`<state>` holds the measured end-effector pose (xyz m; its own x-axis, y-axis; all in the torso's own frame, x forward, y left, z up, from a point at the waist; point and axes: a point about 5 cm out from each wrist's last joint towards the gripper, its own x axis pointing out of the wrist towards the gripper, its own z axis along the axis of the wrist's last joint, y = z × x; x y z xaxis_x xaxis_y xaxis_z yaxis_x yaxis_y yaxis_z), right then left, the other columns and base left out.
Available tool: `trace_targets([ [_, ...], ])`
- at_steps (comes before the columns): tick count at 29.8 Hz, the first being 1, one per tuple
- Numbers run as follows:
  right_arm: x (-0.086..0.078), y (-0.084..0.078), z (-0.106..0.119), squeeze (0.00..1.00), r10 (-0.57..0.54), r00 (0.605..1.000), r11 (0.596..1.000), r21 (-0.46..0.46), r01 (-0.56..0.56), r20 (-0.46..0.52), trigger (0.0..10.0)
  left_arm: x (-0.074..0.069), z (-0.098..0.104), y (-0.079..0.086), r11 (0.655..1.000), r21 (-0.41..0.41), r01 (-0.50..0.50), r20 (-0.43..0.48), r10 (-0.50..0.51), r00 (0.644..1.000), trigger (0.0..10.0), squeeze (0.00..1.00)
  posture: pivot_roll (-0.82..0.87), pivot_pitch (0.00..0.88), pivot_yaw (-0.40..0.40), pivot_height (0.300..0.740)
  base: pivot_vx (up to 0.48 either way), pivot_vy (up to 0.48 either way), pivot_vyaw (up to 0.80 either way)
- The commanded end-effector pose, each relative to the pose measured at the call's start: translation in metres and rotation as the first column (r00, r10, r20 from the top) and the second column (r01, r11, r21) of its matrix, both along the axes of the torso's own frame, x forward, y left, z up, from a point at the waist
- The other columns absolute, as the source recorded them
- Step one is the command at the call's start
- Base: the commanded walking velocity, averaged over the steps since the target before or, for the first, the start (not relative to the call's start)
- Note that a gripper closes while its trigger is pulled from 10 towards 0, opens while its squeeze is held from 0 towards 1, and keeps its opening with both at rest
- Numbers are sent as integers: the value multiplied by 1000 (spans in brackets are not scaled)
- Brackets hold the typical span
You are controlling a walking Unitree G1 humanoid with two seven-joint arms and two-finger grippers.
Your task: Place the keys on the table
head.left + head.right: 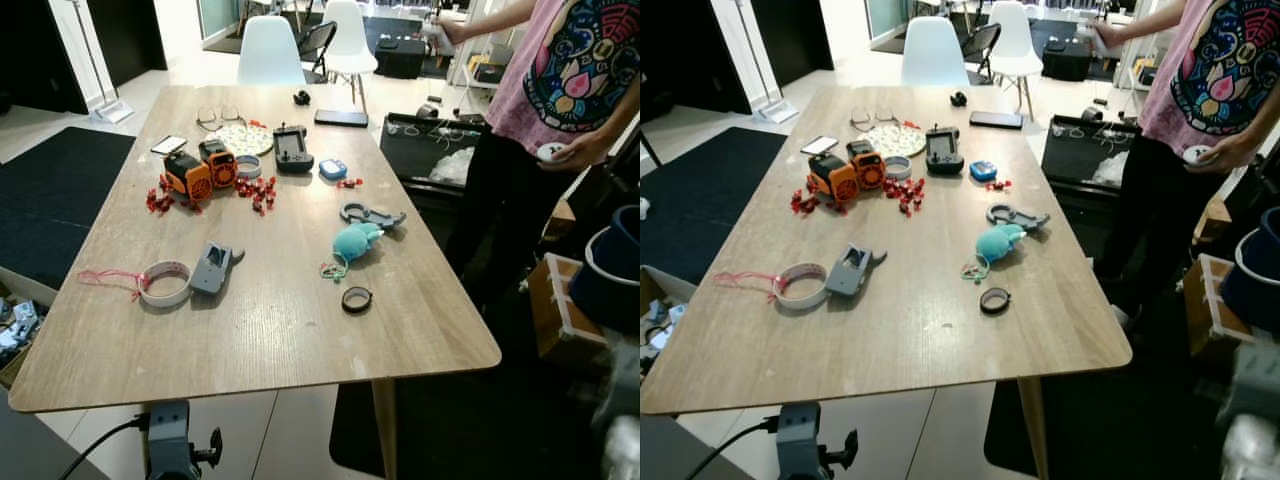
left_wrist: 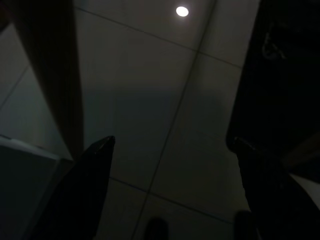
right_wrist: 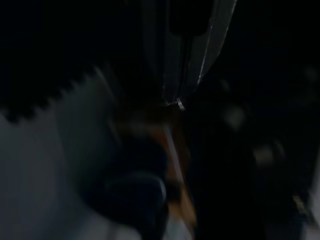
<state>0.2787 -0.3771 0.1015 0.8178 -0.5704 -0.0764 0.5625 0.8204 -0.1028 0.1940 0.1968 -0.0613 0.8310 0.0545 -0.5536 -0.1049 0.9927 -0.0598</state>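
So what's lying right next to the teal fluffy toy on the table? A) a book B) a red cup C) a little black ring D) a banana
C: a small black ring lies on the wooden table just in front of the teal plush toy, toward the near edge.

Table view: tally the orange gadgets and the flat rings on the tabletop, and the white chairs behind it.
Orange gadgets: 2
Flat rings: 3
White chairs: 2
Total: 7
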Motion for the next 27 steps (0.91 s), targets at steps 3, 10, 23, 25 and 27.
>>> trace_targets([
  [3, 28, 7, 44, 0, 74, 981, 997, 1, -76, 179, 10000, -1, 0, 2, 1000, 7, 6, -6, -6, 1000, 10000, 0, 37, 20, -28, 740, 0, 0, 0],
  [10, 86, 69, 101, 0, 374, 861, 920, -23, -391, 344, 10000, -1, 0, 3, 1000, 4, -11, 2, 11, 1000, 10000, 0, 50, 27, -46, 740, 0, 0, 0],
  [23, 117, 237, 100, 0, 870, 405, 429, -29, -903, 281, 10000, -9, -3, 5, 1000, 1, -28, -8, 28, 1000, 10000, 0, 57, 41, -52, 740, 0, 0, 0],
  [25, 117, 248, 101, 0, 879, 374, 398, -24, -917, 295, 10000, -9, -3, 5, 1000, 1, -30, -7, 30, 1000, 10000, 0, 56, 42, -51, 740, 0, 0, 0],
  [27, 117, 258, 103, 0, 883, 351, 375, -19, -927, 311, 10000, -9, -3, 5, 1000, 1, -31, -6, 31, 999, 10000, 0, 54, 42, -50, 740, 0, 0, 0],
])
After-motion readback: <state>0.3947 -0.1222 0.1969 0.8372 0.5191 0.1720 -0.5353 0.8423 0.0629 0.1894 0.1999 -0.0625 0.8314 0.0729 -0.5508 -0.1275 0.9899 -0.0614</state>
